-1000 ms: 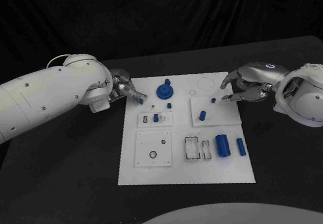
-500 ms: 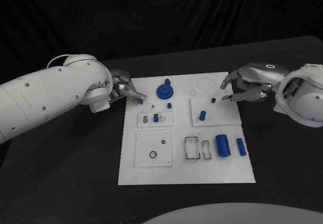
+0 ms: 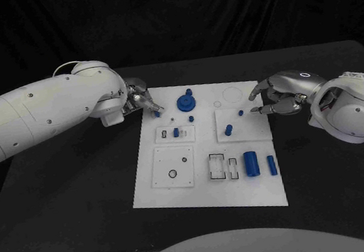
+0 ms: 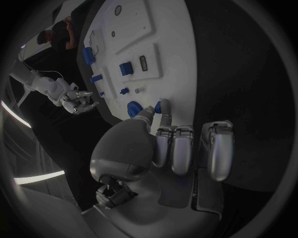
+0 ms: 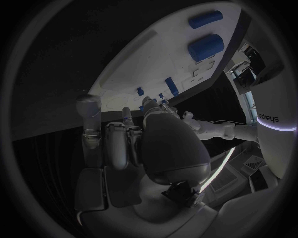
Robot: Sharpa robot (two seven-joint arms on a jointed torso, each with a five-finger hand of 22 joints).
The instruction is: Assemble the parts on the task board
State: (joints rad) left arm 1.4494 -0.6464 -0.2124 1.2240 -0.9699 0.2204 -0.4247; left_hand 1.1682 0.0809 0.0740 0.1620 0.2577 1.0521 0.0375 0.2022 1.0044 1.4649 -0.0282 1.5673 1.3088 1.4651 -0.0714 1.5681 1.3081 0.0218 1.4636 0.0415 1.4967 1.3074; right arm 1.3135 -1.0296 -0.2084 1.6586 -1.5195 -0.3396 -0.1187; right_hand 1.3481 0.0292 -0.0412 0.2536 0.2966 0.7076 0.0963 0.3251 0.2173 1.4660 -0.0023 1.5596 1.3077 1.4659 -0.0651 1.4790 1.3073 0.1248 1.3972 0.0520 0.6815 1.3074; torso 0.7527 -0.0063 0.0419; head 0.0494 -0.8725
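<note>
Assembly on the task board [image 3: 211,188] is judged partly done.
A small blue part [image 3: 158,112] is pinched by the left hand [image 3: 138,100]; nothing is held by the right hand [image 3: 279,96], fingers curled; two blue cylinders [image 3: 251,163] lie loose.

Only one piece of writing could be made out: small dark lettering on a white curved body panel [image 5: 270,118] in the right wrist view, too small and distorted to read with any confidence.
</note>
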